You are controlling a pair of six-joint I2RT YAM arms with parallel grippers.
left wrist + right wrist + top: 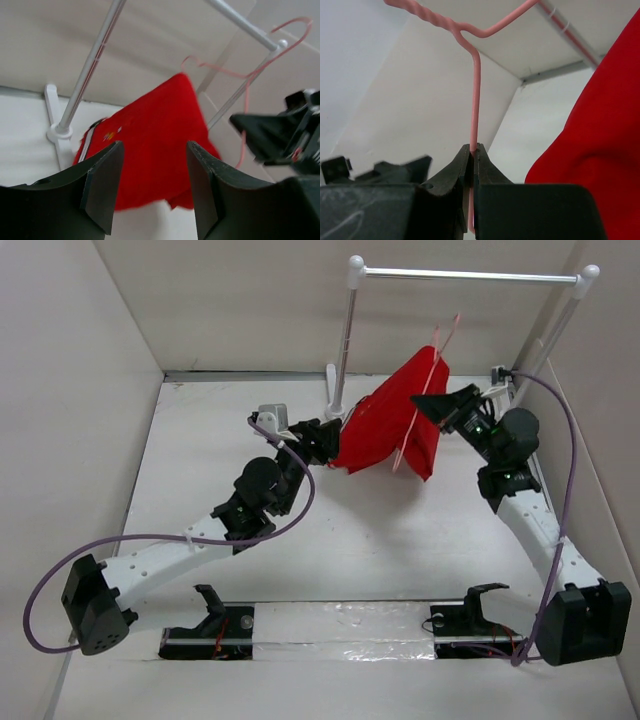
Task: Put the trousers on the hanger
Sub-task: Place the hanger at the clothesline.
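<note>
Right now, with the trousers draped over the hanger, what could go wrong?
The right pincer grips only one thin wire of the hanger; under the weight of the trousers it might twist or slip. The left pincer is open and holds nothing, so they could slide off if the hanger tilts.

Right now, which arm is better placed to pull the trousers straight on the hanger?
Left. The left pincer stands open facing the trousers, holding nothing. The right pincer is shut on the hanger, holding it up, so it is probably not free.
</note>
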